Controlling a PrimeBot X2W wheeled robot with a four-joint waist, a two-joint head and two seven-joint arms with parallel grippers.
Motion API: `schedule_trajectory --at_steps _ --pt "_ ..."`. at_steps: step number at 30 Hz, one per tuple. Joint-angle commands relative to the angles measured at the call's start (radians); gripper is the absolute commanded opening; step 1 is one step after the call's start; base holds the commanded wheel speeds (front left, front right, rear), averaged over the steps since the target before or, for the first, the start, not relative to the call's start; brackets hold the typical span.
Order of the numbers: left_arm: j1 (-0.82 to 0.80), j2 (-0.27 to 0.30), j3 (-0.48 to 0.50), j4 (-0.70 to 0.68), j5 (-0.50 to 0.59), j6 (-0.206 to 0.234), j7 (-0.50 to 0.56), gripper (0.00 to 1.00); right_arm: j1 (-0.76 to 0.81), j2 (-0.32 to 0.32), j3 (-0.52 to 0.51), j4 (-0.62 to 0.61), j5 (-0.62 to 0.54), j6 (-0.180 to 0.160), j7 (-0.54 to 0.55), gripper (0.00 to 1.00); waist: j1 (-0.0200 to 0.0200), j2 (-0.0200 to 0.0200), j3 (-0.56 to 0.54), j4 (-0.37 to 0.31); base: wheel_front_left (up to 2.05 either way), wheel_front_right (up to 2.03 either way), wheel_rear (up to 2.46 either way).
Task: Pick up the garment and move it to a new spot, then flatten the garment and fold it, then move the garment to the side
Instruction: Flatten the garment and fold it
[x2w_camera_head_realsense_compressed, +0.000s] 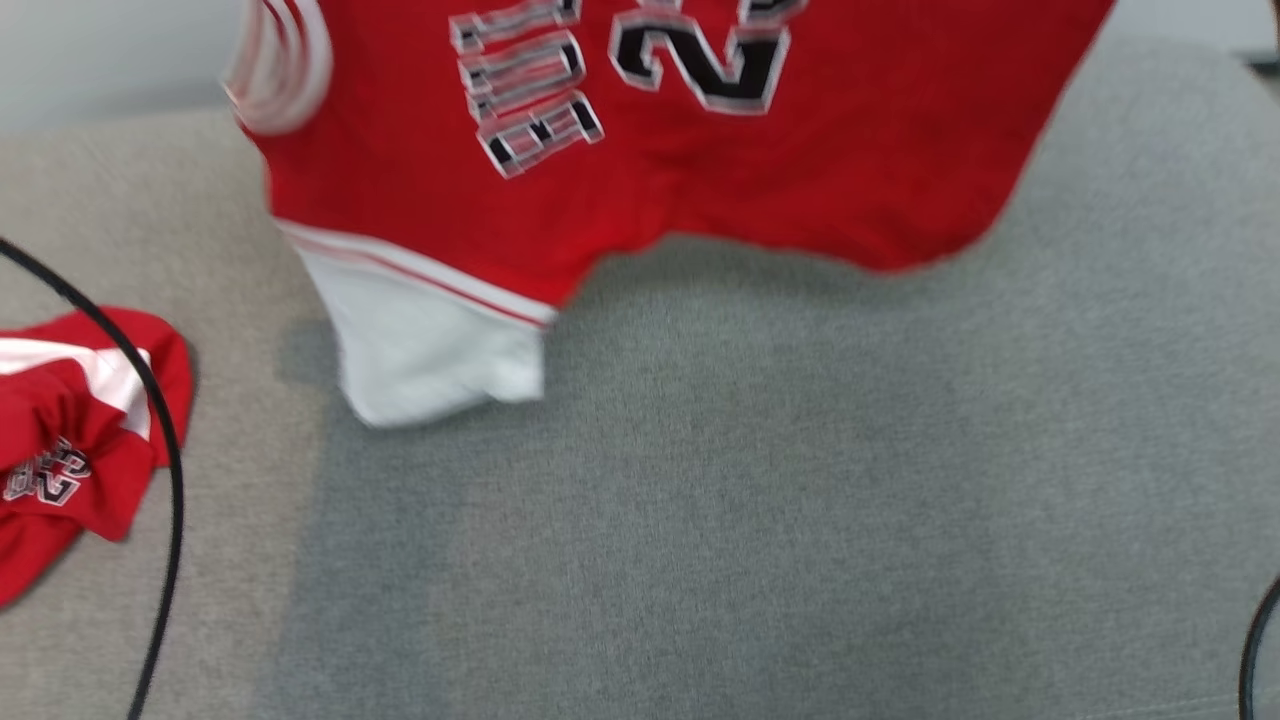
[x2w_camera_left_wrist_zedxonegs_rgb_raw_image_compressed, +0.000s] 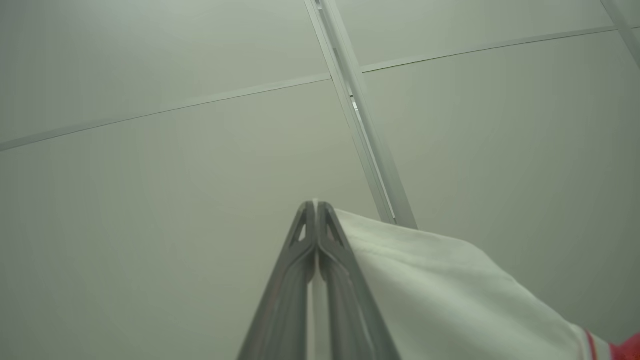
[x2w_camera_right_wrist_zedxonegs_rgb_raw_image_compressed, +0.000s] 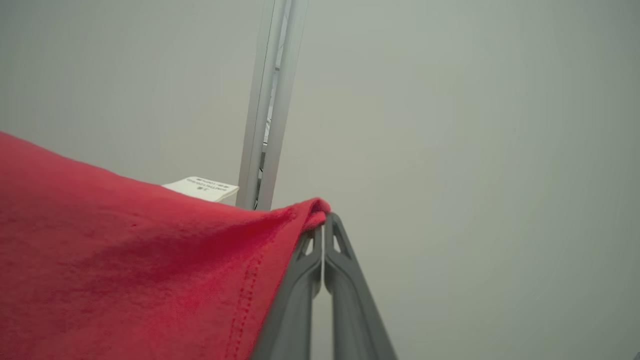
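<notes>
Red knit garment (x2w_camera_head_realsense_compressed: 700, 150), judged soft and light, hangs limp above the grey surface (x2w_camera_head_realsense_compressed: 750, 500) in head view; left wrist: left hand (x2w_camera_left_wrist_zedxonegs_rgb_raw_image_compressed: 316, 206) clenched on its white sleeve (x2w_camera_left_wrist_zedxonegs_rgb_raw_image_compressed: 440, 285); right wrist: right hand (x2w_camera_right_wrist_zedxonegs_rgb_raw_image_compressed: 324, 220) clenched on the red hem (x2w_camera_right_wrist_zedxonegs_rgb_raw_image_compressed: 280, 235), edges being sound holds.

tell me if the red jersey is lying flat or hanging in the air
Hanging, spread out: left gripper and right gripper each pinch an edge of the red jersey, whose hem shadows the grey cushion.
</notes>
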Motion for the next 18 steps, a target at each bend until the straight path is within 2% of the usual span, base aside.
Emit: schedule_trajectory --at_steps 1,5,7,8,10,14,18 --pt "-0.024 -0.001 -0.004 0.013 0.015 0.008 -0.004 0.00 -0.029 0.008 -0.004 0.019 -0.021 0.000 -0.012 0.00 0.0000 0.0000 0.093 -0.001 0.00 0.00 0.00" --pt "-0.169 0.011 0.010 -0.024 0.094 0.044 -0.007 0.00 -0.193 0.056 -0.057 0.076 -0.118 0.000 -0.026 0.00 0.0000 0.0000 0.213 -0.014 0.00 0.00 0.00" --pt "-0.217 0.015 0.017 -0.057 0.128 0.053 -0.005 0.00 -0.257 0.054 -0.129 0.035 -0.193 0.000 -0.026 0.00 0.0000 0.0000 0.270 -0.015 0.00 0.00 0.00" --pt "-0.268 0.018 0.031 -0.109 0.159 0.064 -0.006 0.00 -0.276 0.062 -0.214 -0.020 -0.284 0.000 -0.025 0.00 0.0000 0.0000 0.320 -0.011 0.00 0.00 0.00" --pt "-0.301 0.008 0.050 -0.165 0.171 0.068 -0.006 0.00 -0.285 0.068 -0.293 -0.087 -0.386 0.000 -0.025 0.00 0.0000 0.0000 0.364 0.002 0.00 0.00 0.00" --pt "-0.263 -0.032 0.089 -0.269 0.156 0.030 -0.006 0.00 -0.245 0.076 -0.393 -0.147 -0.524 0.000 -0.025 0.00 0.0000 0.0000 0.439 0.056 0.00 0.00 0.00" --pt "-0.171 -0.065 0.110 -0.382 0.144 -0.020 -0.006 0.00 -0.184 0.071 -0.442 -0.162 -0.578 0.000 -0.025 0.00 0.0000 0.0000 0.479 0.099 0.00 0.00 0.00"
